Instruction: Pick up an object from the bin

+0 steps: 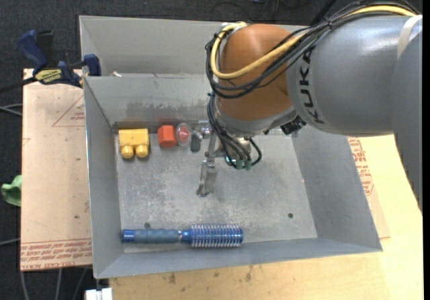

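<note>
Camera view gives you, nearest, a blue hairbrush (183,235) lying along the front wall of the grey bin (269,218). Past it, mid-bin, the tool (204,183) hangs over bare floor, below the arm's orange wrist cover (252,80); you cannot tell how far it is open, and you see nothing in its grip. Farther back runs a row: yellow block (133,143), orange block (166,135), small red piece (183,132), and small grey piece (195,142), the one closest to the tool.
</note>
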Controlling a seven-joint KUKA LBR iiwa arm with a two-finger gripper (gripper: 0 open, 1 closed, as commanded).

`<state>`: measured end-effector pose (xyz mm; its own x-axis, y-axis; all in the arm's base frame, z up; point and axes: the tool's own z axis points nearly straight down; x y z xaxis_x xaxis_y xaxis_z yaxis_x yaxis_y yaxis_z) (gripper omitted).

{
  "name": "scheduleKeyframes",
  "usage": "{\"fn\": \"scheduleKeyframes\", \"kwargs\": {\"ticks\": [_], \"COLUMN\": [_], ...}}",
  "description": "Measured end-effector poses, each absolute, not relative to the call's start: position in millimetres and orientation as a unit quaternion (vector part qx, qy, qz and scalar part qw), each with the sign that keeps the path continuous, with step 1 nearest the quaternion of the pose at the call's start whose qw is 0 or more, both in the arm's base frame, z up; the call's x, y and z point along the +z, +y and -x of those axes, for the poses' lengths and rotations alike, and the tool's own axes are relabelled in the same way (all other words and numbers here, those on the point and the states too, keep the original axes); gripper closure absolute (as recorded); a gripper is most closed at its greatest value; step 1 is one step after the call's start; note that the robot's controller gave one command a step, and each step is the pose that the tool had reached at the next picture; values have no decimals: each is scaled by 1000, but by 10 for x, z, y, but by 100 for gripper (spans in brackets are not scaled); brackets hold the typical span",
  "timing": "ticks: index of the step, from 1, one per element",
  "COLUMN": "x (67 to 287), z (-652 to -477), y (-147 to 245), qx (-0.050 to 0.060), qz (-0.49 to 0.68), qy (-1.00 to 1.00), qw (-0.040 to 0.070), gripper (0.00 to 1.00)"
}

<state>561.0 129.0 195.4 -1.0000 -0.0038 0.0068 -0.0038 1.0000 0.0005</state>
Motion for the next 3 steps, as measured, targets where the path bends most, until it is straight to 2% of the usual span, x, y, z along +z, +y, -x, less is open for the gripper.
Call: {"fn": "scheduleKeyframes", "kwargs": {"ticks": [1,2,3], "x": [693,765,755], "z": [-5162,-4857,-4832], "y": [1253,1393,1402], "qx": [-2,-1,-2], "qz": [-19,-78,-78], "qy": [-1000,-997,-997], "qw": [-1,-8,-4], "gripper": [0,0,100]}}
